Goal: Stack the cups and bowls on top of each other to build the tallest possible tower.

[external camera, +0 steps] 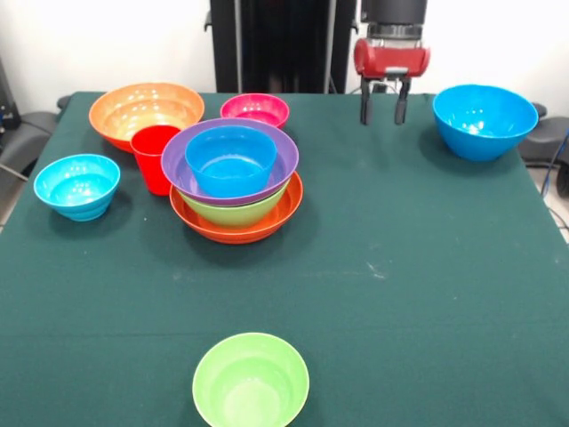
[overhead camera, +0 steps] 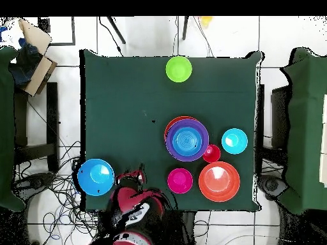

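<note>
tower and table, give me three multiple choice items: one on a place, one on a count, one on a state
1. Where is the red cup?
A. inside the magenta bowl
B. on the table beside the tower
C. on top of the tower

2. How many bowls make up the tower?
A. two
B. four
C. six

3. What state is the gripper in?
A. open and empty
B. shut on the cup
C. shut on a blue bowl

Answers:
1. B, the cup stands upright on the cloth between the tower and the loose orange bowl.
2. B, orange, green, purple and blue bowls sit nested from bottom to top.
3. A, its two fingers hang apart above the table with nothing between them, near the far blue bowl.
</note>
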Tool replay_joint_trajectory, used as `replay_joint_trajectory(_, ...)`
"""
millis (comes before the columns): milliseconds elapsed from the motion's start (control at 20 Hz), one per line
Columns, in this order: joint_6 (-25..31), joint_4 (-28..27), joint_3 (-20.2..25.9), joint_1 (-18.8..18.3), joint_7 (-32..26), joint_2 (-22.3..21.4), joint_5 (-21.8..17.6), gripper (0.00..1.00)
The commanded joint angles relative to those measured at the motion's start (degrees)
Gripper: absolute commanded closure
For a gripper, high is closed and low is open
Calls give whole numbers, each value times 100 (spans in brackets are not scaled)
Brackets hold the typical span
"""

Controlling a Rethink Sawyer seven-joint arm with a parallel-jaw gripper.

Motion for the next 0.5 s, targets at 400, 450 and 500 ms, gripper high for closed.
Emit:
replay_joint_trajectory(400,1955,-163,971,-16,660,-1128,384,0)
replay_joint_trajectory(450,1941,-189,947,26,674,-1093,402,0)
replay_joint_trajectory(500,1912,-205,900,100,696,-1053,440,0)
